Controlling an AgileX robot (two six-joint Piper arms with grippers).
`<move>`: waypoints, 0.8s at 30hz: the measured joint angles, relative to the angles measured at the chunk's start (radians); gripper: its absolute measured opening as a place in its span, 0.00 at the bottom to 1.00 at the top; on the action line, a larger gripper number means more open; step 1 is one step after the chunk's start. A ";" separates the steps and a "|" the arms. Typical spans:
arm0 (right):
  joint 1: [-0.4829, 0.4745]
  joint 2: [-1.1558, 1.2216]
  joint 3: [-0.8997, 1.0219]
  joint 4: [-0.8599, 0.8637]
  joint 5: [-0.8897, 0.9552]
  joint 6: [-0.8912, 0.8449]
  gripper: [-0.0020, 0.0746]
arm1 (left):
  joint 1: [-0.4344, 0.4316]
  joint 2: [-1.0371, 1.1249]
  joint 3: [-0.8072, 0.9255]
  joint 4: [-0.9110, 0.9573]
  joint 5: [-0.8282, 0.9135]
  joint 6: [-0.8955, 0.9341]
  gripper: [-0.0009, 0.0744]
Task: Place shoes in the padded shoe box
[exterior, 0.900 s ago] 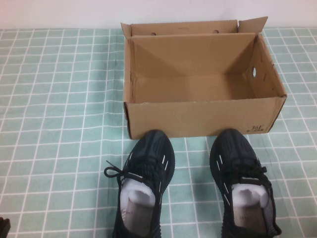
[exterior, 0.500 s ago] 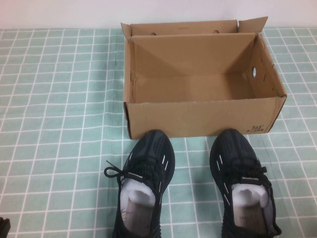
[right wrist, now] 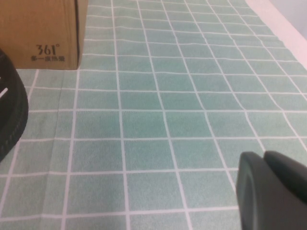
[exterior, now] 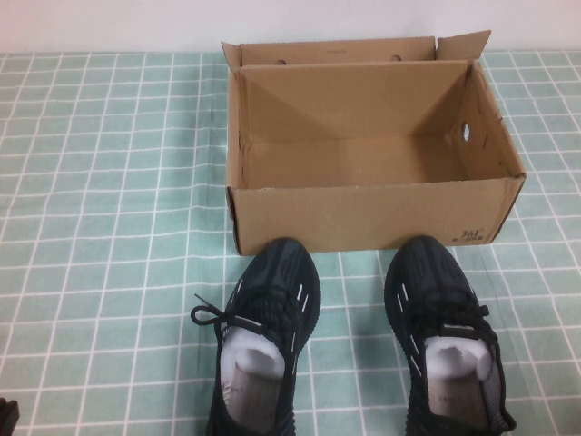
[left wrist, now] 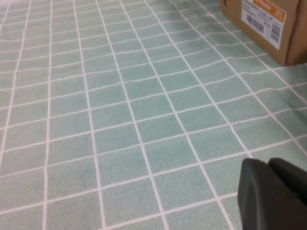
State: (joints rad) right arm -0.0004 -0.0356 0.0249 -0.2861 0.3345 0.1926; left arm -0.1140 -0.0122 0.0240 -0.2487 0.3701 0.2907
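The cardboard shoe box (exterior: 372,150) sits open and empty at the far side of the green checked surface (exterior: 109,182), the shoes (exterior: 265,336) side by side just near of it, toes pointing into its front wall. Left hand (left wrist: 273,194) waits near-left and right hand (right wrist: 271,189) near-right, each out beyond its own shoe, and both are shut. Nothing has budged since a moment ago.
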 joint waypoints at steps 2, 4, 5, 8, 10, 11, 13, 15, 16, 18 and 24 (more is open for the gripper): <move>0.000 0.000 0.000 0.001 -0.006 0.000 0.02 | 0.000 0.000 0.000 0.000 0.000 0.000 0.01; 0.000 0.000 0.000 0.001 -0.020 0.000 0.02 | 0.000 0.000 0.000 0.000 0.000 0.000 0.01; 0.000 0.000 0.000 0.001 -0.029 0.000 0.02 | 0.000 0.000 0.000 0.000 0.000 0.000 0.01; 0.000 0.000 0.000 0.005 -0.065 0.000 0.02 | 0.000 0.000 0.000 0.000 0.000 0.000 0.01; 0.000 0.000 0.000 0.005 0.021 0.002 0.02 | 0.000 0.000 0.000 0.000 -0.002 0.000 0.01; 0.000 0.000 0.000 0.005 -0.119 0.000 0.02 | 0.000 0.000 0.000 0.000 -0.004 0.000 0.01; 0.000 0.000 0.000 0.006 -0.176 0.000 0.02 | 0.000 0.000 0.002 0.000 -0.013 0.000 0.01; 0.000 0.000 0.000 0.006 -0.244 0.000 0.02 | 0.000 0.000 0.002 0.000 -0.034 0.000 0.01; 0.000 0.000 0.000 0.006 -0.281 0.000 0.02 | 0.000 0.000 0.002 0.000 -0.048 0.000 0.01; 0.000 0.000 0.000 0.010 -0.164 0.002 0.02 | 0.000 0.000 0.004 -0.016 -0.085 0.000 0.01; 0.000 0.000 0.000 0.010 -0.521 0.000 0.02 | 0.000 0.000 0.004 -0.178 -0.259 0.000 0.01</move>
State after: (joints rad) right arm -0.0004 -0.0356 0.0249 -0.2764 -0.1866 0.1926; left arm -0.1140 -0.0122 0.0281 -0.4268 0.1107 0.2907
